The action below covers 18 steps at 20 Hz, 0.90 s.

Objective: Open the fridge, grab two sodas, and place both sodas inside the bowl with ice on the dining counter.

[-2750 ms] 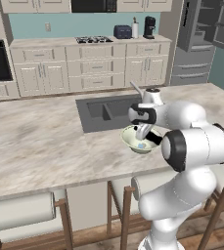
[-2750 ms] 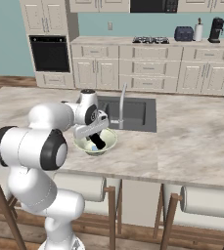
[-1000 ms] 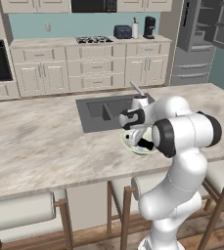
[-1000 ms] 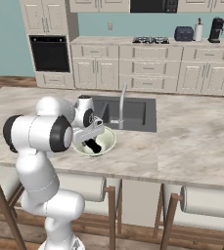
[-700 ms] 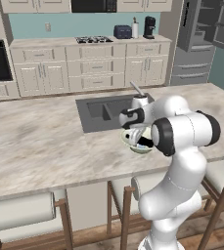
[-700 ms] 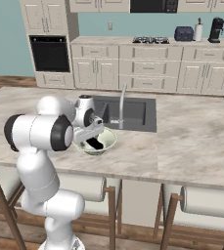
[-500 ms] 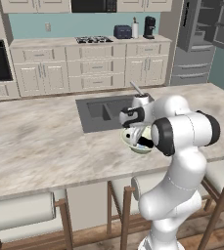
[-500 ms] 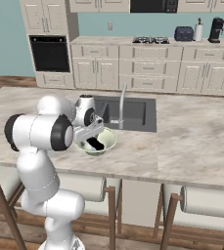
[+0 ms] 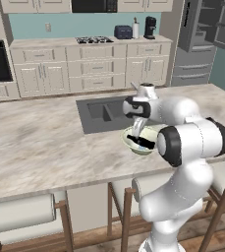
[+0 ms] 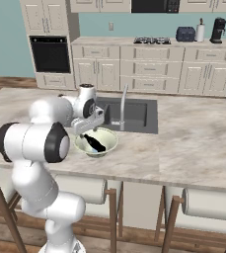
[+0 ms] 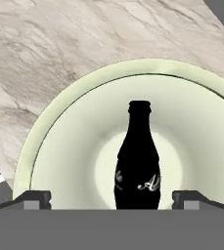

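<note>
We find the dark-brown glass cola bottle (image 11: 138, 158) lying in the pale cream-green round bowl (image 11: 59, 146) on the beige marbled island counter (image 9: 45, 142). The two-finger gripper (image 11: 111, 199) hangs spread above, touching nothing; base views add the open grey fridge (image 9: 202, 34).

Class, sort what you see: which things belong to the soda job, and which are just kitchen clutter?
Job: soda bottle lying in the bowl; dining counter; fridge, door open; open fingers.
Clutter: toaster, coffee maker, stools.
</note>
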### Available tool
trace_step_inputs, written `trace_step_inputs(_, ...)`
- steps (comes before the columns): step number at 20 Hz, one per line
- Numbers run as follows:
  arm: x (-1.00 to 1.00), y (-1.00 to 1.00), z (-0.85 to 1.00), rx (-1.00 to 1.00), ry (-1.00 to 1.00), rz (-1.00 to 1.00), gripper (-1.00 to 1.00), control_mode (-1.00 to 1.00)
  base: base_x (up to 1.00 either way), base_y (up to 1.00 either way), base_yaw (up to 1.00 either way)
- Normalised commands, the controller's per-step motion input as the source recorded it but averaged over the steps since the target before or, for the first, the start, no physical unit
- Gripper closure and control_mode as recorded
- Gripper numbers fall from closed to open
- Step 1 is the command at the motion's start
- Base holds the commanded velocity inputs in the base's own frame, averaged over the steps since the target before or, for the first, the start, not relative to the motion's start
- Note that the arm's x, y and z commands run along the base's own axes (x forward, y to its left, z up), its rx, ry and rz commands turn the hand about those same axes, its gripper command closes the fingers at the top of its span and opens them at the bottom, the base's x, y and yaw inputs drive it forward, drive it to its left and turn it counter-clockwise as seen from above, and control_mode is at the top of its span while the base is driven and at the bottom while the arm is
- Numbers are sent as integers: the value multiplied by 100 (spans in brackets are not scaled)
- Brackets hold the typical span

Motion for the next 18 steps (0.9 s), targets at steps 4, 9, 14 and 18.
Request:
trace_step_inputs(4, -53, -5, 70, 5, -6, 0, -100, -100, 0, 0, 0)
trace_step_inputs(9, -92, 0, 59, 8, -5, -2, -100, -100, 0, 0, 0)
trace_step_inputs(14, -100, -5, 52, 7, -2, -9, -100, -100, 0, 0, 0)
trace_step_inputs(18, -100, -6, 49, 3, 0, -16, -100, -100, 0, 0, 0)
